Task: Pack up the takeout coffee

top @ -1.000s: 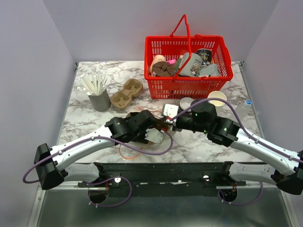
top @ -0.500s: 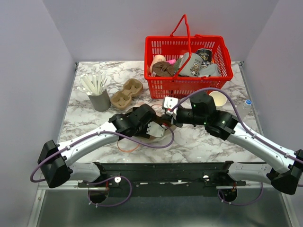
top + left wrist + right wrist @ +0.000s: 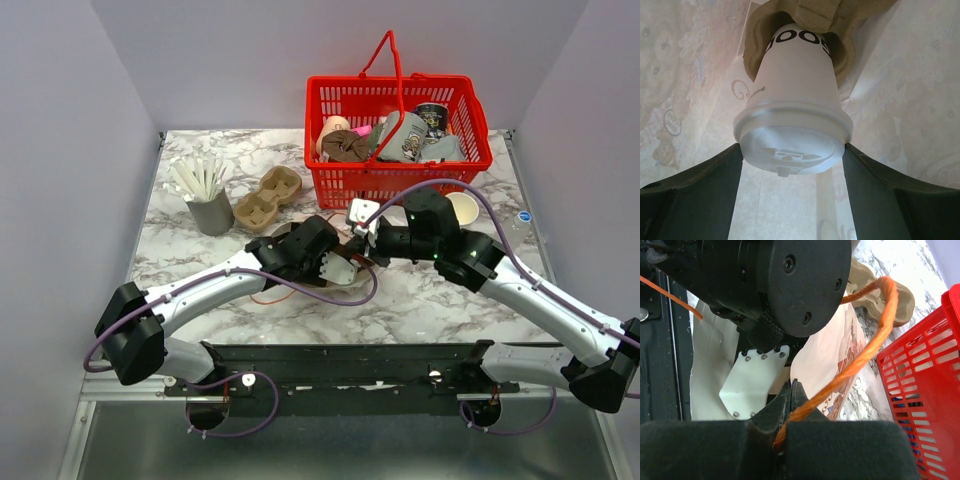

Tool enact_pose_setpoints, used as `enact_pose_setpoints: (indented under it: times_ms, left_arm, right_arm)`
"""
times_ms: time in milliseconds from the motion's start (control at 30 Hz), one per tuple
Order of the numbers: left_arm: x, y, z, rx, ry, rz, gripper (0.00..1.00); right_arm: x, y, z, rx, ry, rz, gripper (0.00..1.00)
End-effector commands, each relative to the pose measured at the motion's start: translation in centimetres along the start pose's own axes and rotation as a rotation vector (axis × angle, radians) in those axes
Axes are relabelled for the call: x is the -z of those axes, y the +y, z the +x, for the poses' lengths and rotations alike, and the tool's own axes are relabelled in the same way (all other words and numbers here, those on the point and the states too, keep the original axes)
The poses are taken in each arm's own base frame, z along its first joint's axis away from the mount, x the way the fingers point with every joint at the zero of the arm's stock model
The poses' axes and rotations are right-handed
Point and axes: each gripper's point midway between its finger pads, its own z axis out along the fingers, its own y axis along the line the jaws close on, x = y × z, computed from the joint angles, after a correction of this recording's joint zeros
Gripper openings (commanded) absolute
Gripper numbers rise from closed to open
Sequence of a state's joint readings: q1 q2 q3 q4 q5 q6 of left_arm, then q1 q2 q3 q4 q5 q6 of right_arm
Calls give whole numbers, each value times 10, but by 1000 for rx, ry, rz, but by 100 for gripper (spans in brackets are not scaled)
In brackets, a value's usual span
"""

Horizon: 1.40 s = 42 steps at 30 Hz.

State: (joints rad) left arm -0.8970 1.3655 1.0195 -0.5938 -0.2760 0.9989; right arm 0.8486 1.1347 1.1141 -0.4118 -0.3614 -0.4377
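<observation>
The cup (image 3: 792, 90) sits within the bag (image 3: 900, 100), pale printed walls around it. Its base is pushed into a molded brown cup carrier and its lid (image 3: 790, 150) faces the left wrist camera. The left gripper (image 3: 792, 155) grasps it, one of its fingers (image 3: 715, 175) against each side of the lid rim. The right gripper (image 3: 790, 390) is clenched on the bag's orange cord handle (image 3: 865, 345). From above, both grippers meet at mid-table (image 3: 450, 300), just in front of the red basket (image 3: 400, 185).
</observation>
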Motion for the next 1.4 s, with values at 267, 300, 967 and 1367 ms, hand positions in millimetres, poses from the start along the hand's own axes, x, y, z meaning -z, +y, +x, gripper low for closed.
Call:
enact_pose_setpoints:
  times_ms: [267, 300, 967, 1367]
  left_arm:
    - [10, 14, -6, 104, -57, -67, 89]
    - [10, 15, -6, 109, -57, -69, 99]
    - [28, 30, -27, 186, -165, -74, 99]
    - [36, 34, -39, 234, -230, -70, 99]
  right_arm:
    - [12, 5, -5, -45, 6, -80, 1]
    - [12, 4, -4, -47, 10, -75, 1]
    - [21, -26, 21, -169, 88, -59, 0]
    - [20, -26, 30, -179, 124, -89, 0]
